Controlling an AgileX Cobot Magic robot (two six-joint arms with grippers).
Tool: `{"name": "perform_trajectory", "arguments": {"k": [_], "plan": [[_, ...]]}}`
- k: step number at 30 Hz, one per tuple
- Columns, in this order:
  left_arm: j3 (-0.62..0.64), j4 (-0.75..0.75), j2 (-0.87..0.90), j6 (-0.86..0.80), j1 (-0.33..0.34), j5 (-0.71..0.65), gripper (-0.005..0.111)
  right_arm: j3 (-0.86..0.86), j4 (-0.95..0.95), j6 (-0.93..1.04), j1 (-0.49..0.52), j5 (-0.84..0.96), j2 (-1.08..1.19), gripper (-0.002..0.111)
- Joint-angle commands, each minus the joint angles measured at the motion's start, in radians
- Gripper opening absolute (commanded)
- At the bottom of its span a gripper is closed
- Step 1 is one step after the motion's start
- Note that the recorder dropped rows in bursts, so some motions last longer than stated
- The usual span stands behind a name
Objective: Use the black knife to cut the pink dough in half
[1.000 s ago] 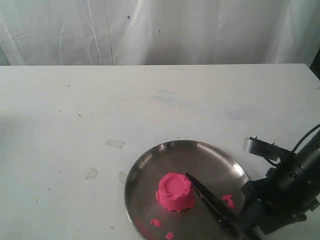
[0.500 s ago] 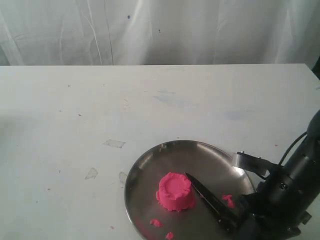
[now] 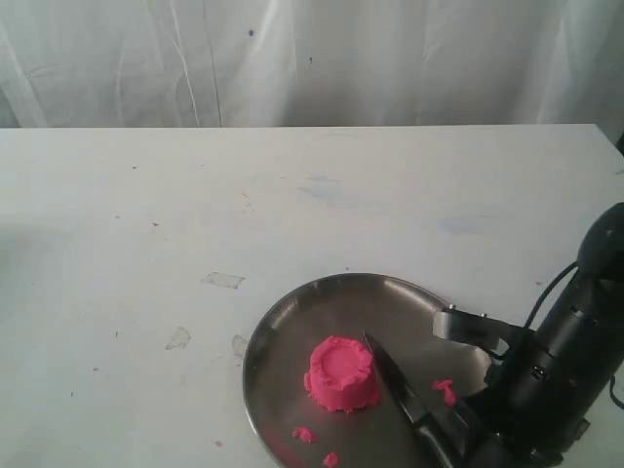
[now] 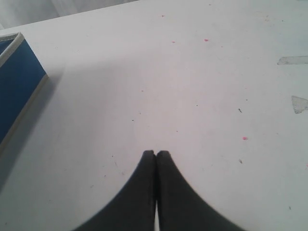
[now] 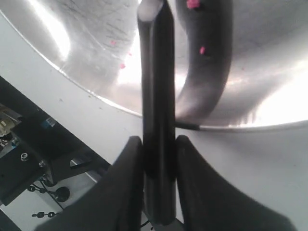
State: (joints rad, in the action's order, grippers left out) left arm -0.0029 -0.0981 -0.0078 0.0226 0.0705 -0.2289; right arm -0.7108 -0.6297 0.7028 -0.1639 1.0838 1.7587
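The pink dough stands as one whole moulded lump on the round steel plate at the front of the table. The black knife slants over the plate, its tip right beside the dough's right side; whether it touches I cannot tell. My right gripper is shut on the knife's black handle, which runs between the two fingers out over the plate rim. My left gripper is shut on nothing above bare white table, away from the plate, and does not show in the exterior view.
Small pink crumbs lie on the plate, with more near its front edge. Bits of clear tape stick to the table left of the plate. A blue box lies near the left gripper. White curtain hangs behind.
The right arm has shifted left along the front edge, swinging the knife so it points more steeply past the dough's right side. The dough has not moved.
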Motion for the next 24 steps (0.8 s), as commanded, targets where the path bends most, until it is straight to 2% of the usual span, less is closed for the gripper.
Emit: {"name": "perform_trajectory", "arguments": {"k": [1, 9, 24], "plan": [[0.003, 0.000, 0.008, 0.000, -0.002, -0.003, 0.000, 0.002, -0.005, 0.008, -0.005, -0.022, 0.001, 0.000], [0.003, 0.000, 0.008, 0.000, -0.002, -0.003, 0.000, -0.036, 0.002, 0.008, -0.005, -0.039, -0.039, 0.000], [0.003, 0.000, 0.008, 0.000, -0.002, -0.003, 0.000, -0.081, -0.002, -0.029, -0.011, -0.040, -0.284, 0.000]]}}
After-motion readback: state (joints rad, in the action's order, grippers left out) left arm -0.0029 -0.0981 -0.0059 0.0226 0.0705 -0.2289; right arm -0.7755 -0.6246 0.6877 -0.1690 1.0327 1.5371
